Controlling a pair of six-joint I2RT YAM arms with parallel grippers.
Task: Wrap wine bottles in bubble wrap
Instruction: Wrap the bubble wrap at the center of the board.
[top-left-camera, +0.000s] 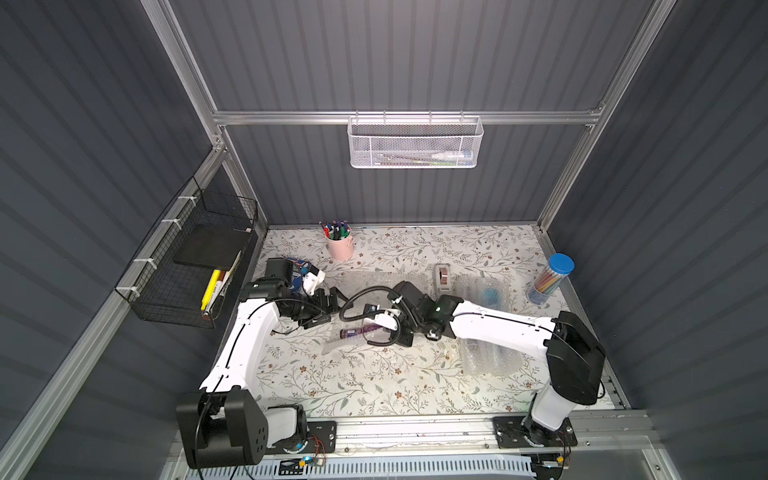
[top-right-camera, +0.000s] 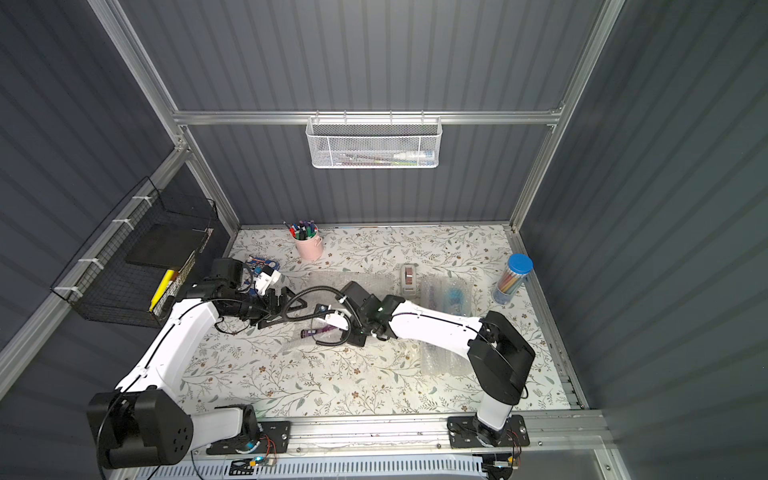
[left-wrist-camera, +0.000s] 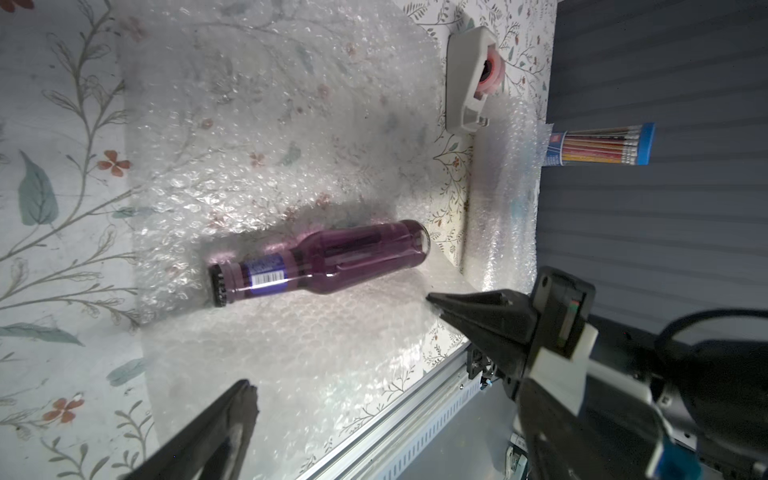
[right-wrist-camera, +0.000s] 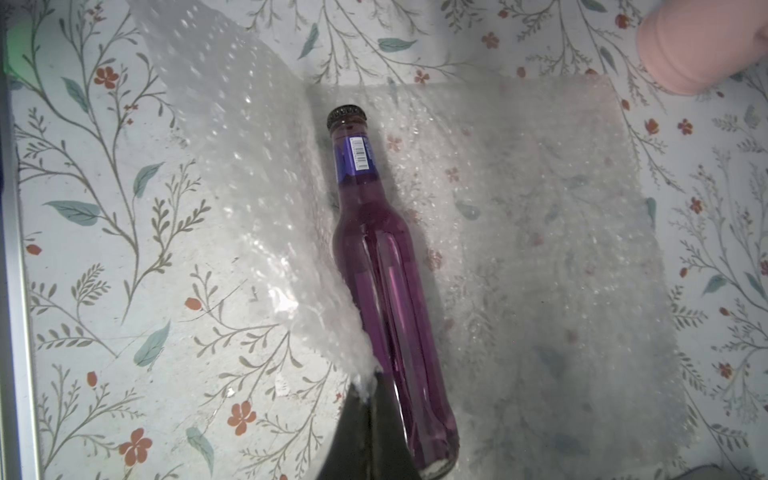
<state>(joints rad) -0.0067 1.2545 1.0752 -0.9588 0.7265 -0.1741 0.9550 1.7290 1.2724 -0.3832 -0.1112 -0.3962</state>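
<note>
1. Right gripper (right-wrist-camera: 368, 385), closest to its wrist camera: fingers together, clamped on the front edge of the bubble wrap sheet (right-wrist-camera: 540, 232) by the bottle's base. That edge stands up as a flap against the bottle's side.
2. Purple bottle (right-wrist-camera: 386, 266): on its side on the sheet, mid-table (top-left-camera: 374, 386), dark cap toward the robot's left, label on the neck.
3. Left gripper (top-left-camera: 332, 308): fingers wide apart, holding nothing, near the cap end.
4. Wrapped bundle (top-left-camera: 484, 293): on the robot's right, blue showing inside, beside the tape dispenser (top-left-camera: 443, 276).
5. Rest of that bundle (top-left-camera: 492, 357): under the right forearm, contents unclear.
6. Pencil tube (top-left-camera: 550, 278), far right; pink cup (top-left-camera: 340, 245) of markers, at the back.
</note>
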